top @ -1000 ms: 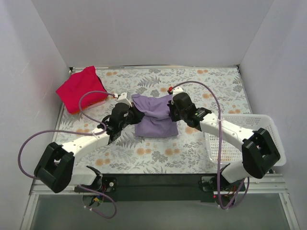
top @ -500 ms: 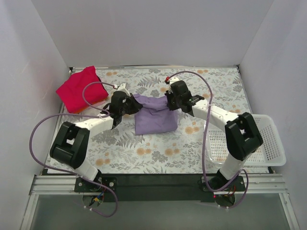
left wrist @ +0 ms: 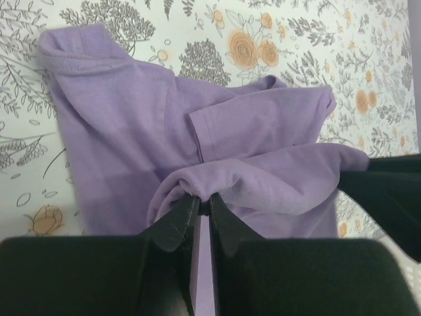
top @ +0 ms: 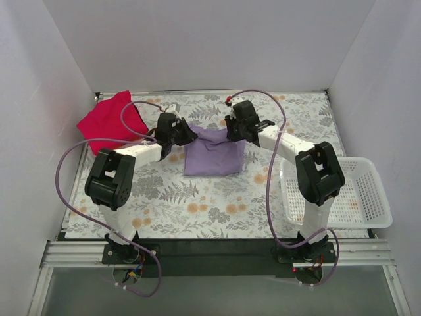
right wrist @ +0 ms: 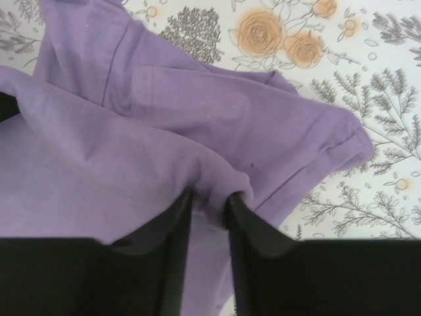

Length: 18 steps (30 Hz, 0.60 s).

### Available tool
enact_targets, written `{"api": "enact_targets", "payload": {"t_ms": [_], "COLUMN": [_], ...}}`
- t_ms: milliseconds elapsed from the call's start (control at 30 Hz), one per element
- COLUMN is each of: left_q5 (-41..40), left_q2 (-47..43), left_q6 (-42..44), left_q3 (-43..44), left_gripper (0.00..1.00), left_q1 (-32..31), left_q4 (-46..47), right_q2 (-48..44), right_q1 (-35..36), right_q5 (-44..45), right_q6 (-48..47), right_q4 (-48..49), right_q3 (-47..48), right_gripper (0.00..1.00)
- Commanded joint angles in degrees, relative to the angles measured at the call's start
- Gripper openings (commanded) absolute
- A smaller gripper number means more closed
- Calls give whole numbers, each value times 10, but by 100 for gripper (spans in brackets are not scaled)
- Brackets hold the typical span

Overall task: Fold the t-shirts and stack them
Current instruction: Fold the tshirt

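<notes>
The lavender t-shirt (top: 212, 157) lies partly folded in the middle of the floral table. My left gripper (top: 185, 135) is shut on the left end of its far edge, and my right gripper (top: 231, 135) is shut on the right end. In the left wrist view the gripper (left wrist: 204, 203) pinches a fold of the lavender shirt (left wrist: 131, 145). In the right wrist view the gripper (right wrist: 209, 199) pinches another fold of it (right wrist: 217, 112). The red t-shirt (top: 106, 122) lies folded at the far left corner.
A white mesh basket (top: 368, 197) stands at the right edge of the table. White walls enclose the table at the back and sides. Purple cables loop from both arms.
Both grippers have carried the shirt's held edge away from the arm bases toward the back wall, folding it over the rest. Both arms are stretched further out.
</notes>
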Motion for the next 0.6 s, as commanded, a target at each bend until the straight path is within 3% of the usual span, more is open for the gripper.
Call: {"api": "enact_targets", "payload": {"t_ms": [0,67,133,167,200,400,567], "left_q5": [-16,-26,-45,-52,-54,-65,-31], "left_q2": [4,2,-13,-20,-35,-86,-111], "left_q6": [11,11,13,16,17,33,33], "left_q3": [57,76,97,102,106,82,-23], "left_gripper": [12,38,49,72,90,92,92], "left_q1": [7,8,9,12,14,30,37], "left_q4": [-27,-44,-53,-61,-67,-91,-64], "right_q2": [10,8,-5,-11,-19,-102,-171], "right_q1": [-15,-21,-26,-32,-35,-39,-33], "right_q5": [-7,4,11,18,20,46,-8], "right_q6": [-8,-7,-8,-8,-8,-19,-10], "right_q4": [7,-3,-12,-14,-16,-20,9], "right_q3": [57,76,87,92,96,35,-67], "right_gripper": [28,47,65,73,98,98,93]}}
